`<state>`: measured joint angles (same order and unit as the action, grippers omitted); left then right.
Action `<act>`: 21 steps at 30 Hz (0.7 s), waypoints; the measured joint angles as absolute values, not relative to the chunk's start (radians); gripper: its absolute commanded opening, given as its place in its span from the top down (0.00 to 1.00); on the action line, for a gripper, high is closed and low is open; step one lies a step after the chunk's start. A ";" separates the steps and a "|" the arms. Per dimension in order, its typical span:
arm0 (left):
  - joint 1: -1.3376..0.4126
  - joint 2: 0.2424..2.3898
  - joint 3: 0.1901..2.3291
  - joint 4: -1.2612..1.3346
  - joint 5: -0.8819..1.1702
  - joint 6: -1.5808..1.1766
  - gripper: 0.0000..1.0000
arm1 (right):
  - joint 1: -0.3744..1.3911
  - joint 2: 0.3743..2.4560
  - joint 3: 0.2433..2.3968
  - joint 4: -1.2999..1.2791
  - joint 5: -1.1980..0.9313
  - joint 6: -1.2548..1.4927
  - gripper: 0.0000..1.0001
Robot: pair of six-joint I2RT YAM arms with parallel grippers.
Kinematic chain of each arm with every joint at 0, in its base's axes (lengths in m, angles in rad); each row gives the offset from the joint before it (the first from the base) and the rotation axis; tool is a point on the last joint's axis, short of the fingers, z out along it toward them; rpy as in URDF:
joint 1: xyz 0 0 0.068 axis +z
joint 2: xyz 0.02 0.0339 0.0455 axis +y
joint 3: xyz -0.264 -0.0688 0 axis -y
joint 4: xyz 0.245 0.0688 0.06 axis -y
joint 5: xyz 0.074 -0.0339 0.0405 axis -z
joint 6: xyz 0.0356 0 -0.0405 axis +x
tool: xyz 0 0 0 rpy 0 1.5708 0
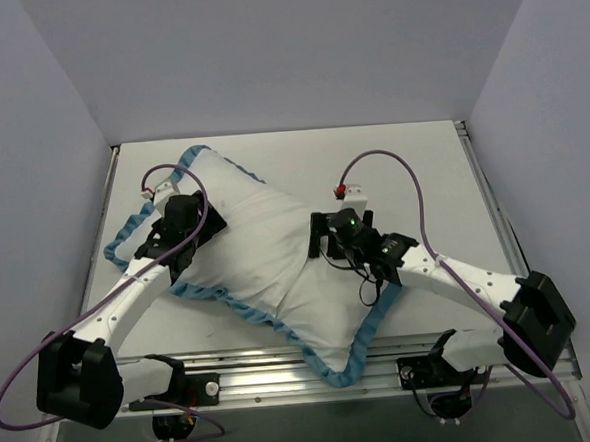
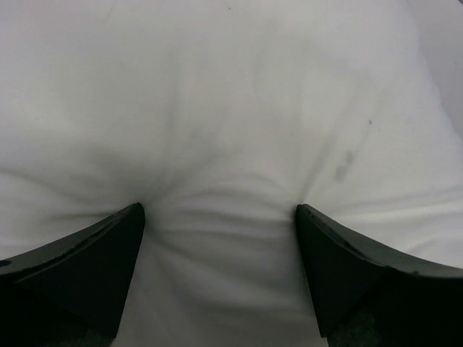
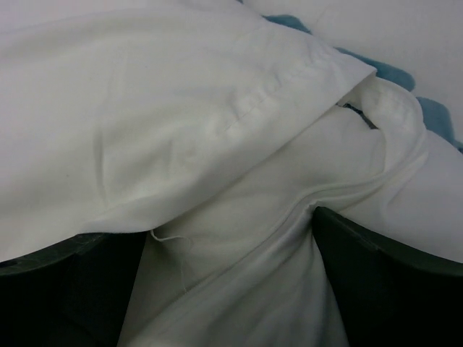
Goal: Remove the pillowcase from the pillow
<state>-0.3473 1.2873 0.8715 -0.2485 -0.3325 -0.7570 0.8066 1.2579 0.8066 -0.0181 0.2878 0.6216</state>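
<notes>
The pillowcase [image 1: 261,238] lies plain white side up across the table, with ruffled light-blue edging [image 1: 367,335] round it and the pillow inside. My left gripper [image 1: 188,228] is open and presses its fingers down into the white cloth [image 2: 231,108] at the left end, so the cloth puckers between them [image 2: 219,211]. My right gripper [image 1: 326,241] is open at the case's right side. In the right wrist view a hemmed flap of the pillowcase [image 3: 181,108] lies over the left finger. A seamed white fold, seemingly the pillow [image 3: 289,217], runs between the jaws [image 3: 228,231].
A small white block with a red top [image 1: 342,190] is mounted on the right gripper's wrist. Purple cables [image 1: 413,189] loop above both arms. Grey walls close in the table on three sides. A metal rail [image 1: 285,377] runs along the near edge.
</notes>
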 measured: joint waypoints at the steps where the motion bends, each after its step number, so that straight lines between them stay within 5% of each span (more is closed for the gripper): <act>1: -0.346 1.247 0.844 -0.258 -0.345 -0.761 0.06 | 0.791 1.297 0.830 0.000 0.279 0.596 0.09; 12: -0.437 0.929 0.900 -0.535 -0.328 -0.686 0.06 | 0.721 1.432 1.124 -0.109 0.247 0.435 0.08; 21: -0.669 1.029 1.124 -0.529 -0.276 -0.599 0.06 | 0.722 1.362 1.218 -0.255 0.286 0.451 0.10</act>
